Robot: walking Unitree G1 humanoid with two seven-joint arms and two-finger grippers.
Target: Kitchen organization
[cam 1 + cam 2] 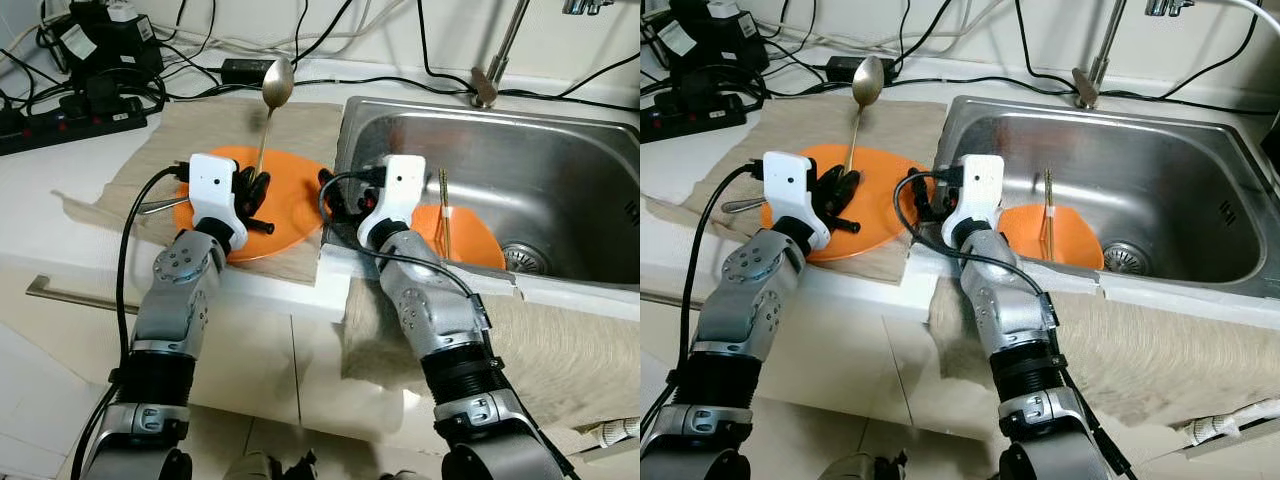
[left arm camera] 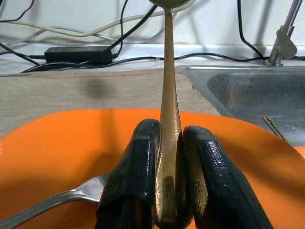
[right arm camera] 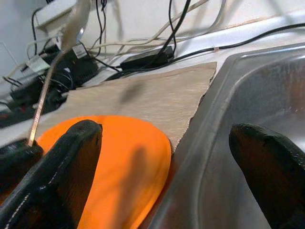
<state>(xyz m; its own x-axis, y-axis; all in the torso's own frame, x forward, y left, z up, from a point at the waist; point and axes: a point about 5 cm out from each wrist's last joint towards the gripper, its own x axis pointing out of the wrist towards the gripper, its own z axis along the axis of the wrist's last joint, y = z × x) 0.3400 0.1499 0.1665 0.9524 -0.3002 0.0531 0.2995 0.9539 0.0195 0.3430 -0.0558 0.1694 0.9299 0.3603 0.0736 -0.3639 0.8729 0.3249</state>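
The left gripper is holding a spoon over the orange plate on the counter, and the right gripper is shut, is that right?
Not quite: the right gripper is open, as the right wrist view shows. The left gripper does hold the spoon over the plate.

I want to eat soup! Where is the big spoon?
The spoon is on the robot's left, pinched by its handle in the left gripper, sticking up over the orange plate on the counter beside the sink.

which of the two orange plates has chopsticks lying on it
The orange plate in the steel sink, with chopsticks across it; the counter orange plate has cutlery instead.
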